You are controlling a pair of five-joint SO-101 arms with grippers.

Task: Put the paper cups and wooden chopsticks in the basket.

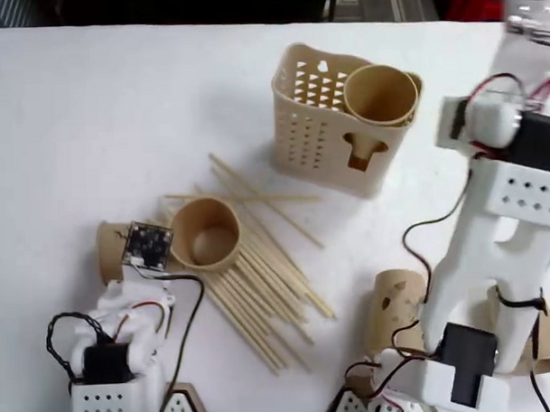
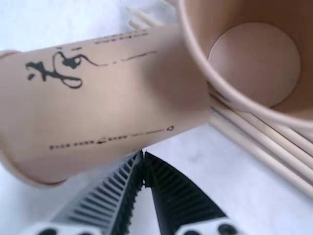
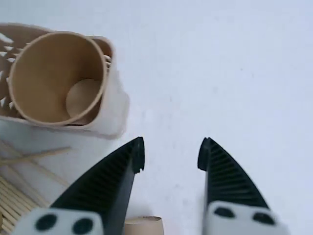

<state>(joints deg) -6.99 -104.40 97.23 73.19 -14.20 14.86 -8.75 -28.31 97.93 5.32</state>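
Observation:
A cream slotted basket [image 1: 322, 123] stands at the back of the table with one paper cup [image 1: 379, 94] upright inside it. Wooden chopsticks [image 1: 259, 279] lie in a loose pile at the middle. Two paper cups are at the pile's left end: one [image 1: 204, 231] upright with its mouth facing up at the camera, the other [image 1: 109, 252] on its side beside it. My left gripper [image 2: 143, 164] is shut and empty, its tips just short of that printed cup [image 2: 98, 103]. My right gripper [image 3: 171, 154] hangs open over bare table beside the basket [image 3: 113, 110].
Two more paper cups lie near the right arm's base, one [image 1: 396, 310] on its left and one [image 1: 544, 341] on its right. The table's far left and back stretch is bare white. The front edge holds both arm bases and their cables.

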